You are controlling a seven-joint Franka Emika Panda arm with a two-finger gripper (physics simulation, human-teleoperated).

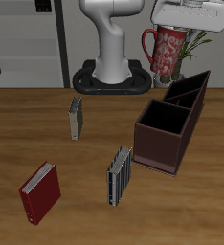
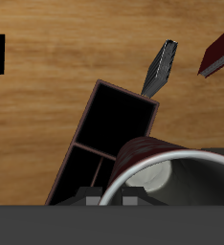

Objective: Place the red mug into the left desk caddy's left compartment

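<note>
The red mug, speckled and with a loop handle, hangs upright in my gripper, which is shut on its rim, high above the table. The left desk caddy, a long dark maroon-brown open box, lies on the table below the mug and a little nearer the front edge. Its large square section is nearest the front edge and narrower ones lie farther back. In the wrist view the mug's grey-white rim fills the foreground and overlaps one end of the caddy.
A grey book stands mid-table. A striped book stands close to the caddy's front corner and also shows in the wrist view. A red book stands near the front edge. A plant stands behind the caddy.
</note>
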